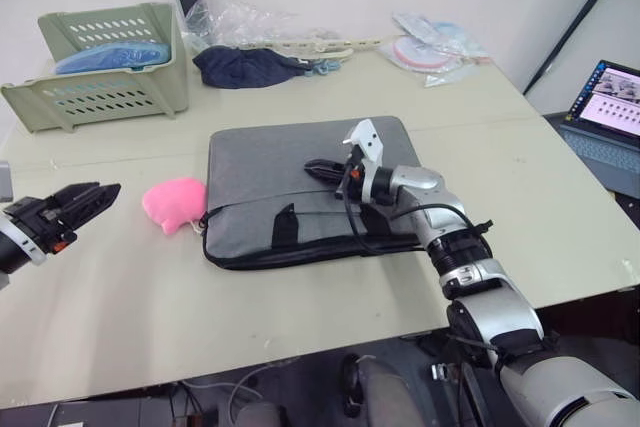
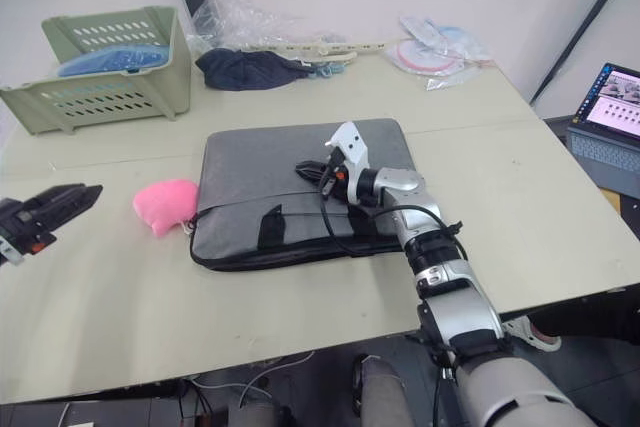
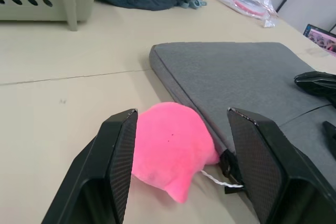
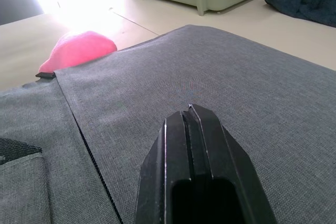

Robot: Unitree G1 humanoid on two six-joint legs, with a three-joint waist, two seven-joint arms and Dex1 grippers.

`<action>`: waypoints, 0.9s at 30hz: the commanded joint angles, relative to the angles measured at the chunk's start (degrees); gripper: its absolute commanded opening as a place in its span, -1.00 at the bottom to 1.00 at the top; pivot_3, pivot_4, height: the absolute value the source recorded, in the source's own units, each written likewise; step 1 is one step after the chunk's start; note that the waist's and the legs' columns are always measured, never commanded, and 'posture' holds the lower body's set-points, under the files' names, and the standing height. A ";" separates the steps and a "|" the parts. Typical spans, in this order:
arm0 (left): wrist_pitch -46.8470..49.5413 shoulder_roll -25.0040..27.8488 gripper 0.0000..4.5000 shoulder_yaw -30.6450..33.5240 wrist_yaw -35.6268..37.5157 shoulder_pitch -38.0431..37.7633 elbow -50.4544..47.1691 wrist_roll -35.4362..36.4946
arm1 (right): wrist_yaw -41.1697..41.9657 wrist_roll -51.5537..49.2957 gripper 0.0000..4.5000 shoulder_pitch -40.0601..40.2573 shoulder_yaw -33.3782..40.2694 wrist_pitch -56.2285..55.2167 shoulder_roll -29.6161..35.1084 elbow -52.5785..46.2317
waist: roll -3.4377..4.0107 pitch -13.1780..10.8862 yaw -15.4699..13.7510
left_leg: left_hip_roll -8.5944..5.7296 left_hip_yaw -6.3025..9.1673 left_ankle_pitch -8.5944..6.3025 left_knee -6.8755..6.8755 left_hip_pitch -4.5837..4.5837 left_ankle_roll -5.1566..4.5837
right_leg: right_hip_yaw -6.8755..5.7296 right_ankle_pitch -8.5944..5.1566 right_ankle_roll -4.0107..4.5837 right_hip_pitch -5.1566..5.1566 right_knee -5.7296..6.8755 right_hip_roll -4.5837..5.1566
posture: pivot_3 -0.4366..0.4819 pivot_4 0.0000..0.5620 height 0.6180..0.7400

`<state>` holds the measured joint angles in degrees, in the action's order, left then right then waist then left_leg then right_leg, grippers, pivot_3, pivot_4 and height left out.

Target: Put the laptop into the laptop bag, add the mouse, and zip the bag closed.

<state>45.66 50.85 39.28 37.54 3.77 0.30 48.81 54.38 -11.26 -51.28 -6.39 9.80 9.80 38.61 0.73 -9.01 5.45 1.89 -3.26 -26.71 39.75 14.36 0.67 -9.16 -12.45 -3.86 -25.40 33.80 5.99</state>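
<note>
Now: bag flat on the worktop, hands empty

The grey laptop bag (image 1: 300,192) lies flat on the worktop (image 1: 120,297), its pink charm (image 1: 175,203) beside its left edge. The right hand (image 1: 318,170), fingers pressed together, hovers over the bag's middle. The left hand (image 3: 181,166), fingers apart, points at the charm.

Head stereo pair looks forward and down over the counter (image 1: 300,327), both eyes covering the laptop bag (image 1: 300,162). Left wrist cam sits low over the counter, facing the pink charm (image 3: 173,148) and bag edge. Right wrist cam is close over the bag top, charm also in frame.
</note>
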 commanded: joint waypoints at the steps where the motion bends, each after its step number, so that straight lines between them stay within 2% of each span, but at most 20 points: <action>1: -4.77 -2.49 0.31 -0.87 0.62 1.24 4.26 -3.21 | 0.71 1.41 -0.98 4.49 -2.43 4.62 -0.56 0.71 | -0.01 0.00 -0.23 | 0.00 -0.01 0.00 -0.01 0.01 0.00 | 0.00 0.00 0.00 -0.01 0.00 0.00 | -0.05 -0.47 1.00; 5: -5.72 -5.20 0.31 -2.04 0.66 3.87 9.29 -3.65 | 0.46 1.44 -0.98 5.23 -2.41 5.57 -0.65 -1.15 | -0.04 0.01 -0.53 | 0.03 -0.04 0.00 -0.02 0.01 0.00 | -0.02 0.00 0.00 -0.02 -0.02 -0.01 | -0.05 -0.47 1.00; 16: -5.42 -9.16 0.31 -6.31 1.31 9.15 14.00 -4.54 | 0.00 1.43 -0.98 5.70 -2.08 6.96 -0.40 -3.13 | -0.06 0.03 -0.56 | 0.06 -0.05 0.00 -0.08 0.00 0.00 | -0.08 0.00 -0.01 -0.03 -0.03 -0.01 | -0.05 -0.47 1.00; 27: -6.33 -9.94 0.31 -7.80 0.78 11.55 18.38 -6.70 | -0.26 1.57 -0.98 5.70 -2.03 7.03 -0.31 -3.04 | -0.12 0.07 -0.60 | 0.07 -0.05 0.00 -0.08 0.00 0.00 | -0.08 0.00 -0.01 -0.04 -0.04 -0.01 | -0.05 -0.47 1.00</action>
<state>40.45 40.46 30.82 38.26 14.45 18.58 42.49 54.10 -11.15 -48.74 -6.31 13.87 9.98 32.15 0.61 -8.95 4.84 1.96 -3.32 -26.71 39.67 14.36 0.66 -9.24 -12.45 -3.87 -25.44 33.76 5.98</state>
